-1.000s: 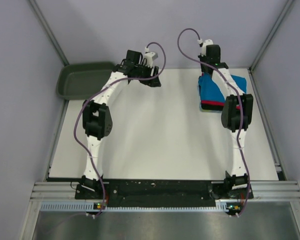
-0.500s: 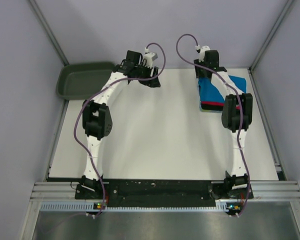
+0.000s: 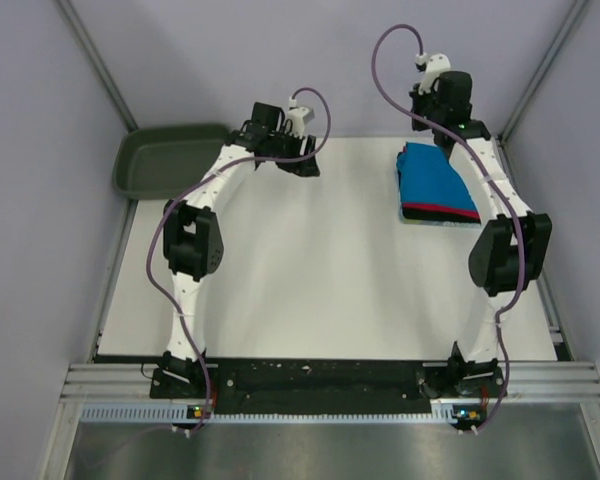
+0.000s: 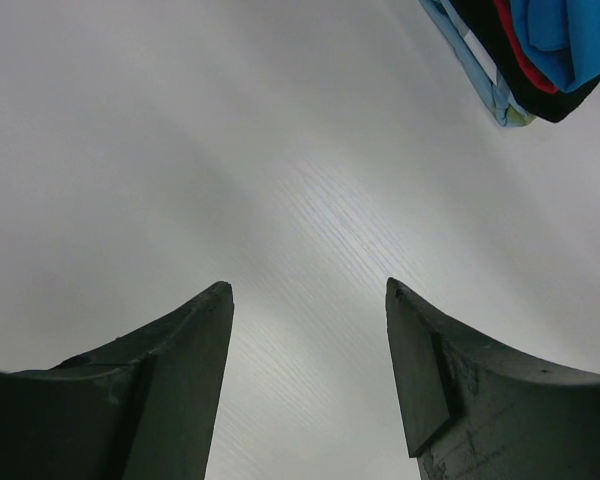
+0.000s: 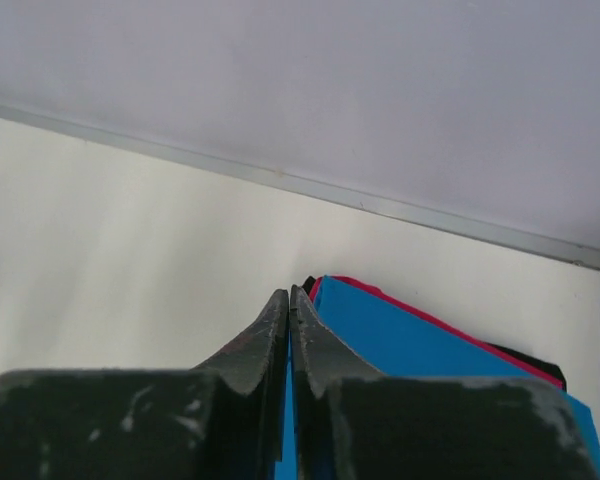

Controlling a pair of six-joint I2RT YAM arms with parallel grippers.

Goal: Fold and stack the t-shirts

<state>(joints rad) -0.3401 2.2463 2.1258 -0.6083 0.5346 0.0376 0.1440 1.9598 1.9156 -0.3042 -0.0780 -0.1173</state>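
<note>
With the t-shirts [image 3: 438, 185] stacked upper right, the right end effector [image 5: 289, 295] clenched empty and the left end effector [image 4: 308, 290] released, the right one probably goes back down to the stack next while the left one stays where it is.

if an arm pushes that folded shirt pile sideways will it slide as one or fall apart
Probably shears: the stack is loose cloth layers, turquoise over red and black, edges uneven. Likely light and floppy, so lifting by one edge would let it droop.

The t-shirts [image 4: 555, 35] are cropped by the left wrist view's corner and partly hidden behind the right hand [image 5: 289, 295] in its view.
</note>
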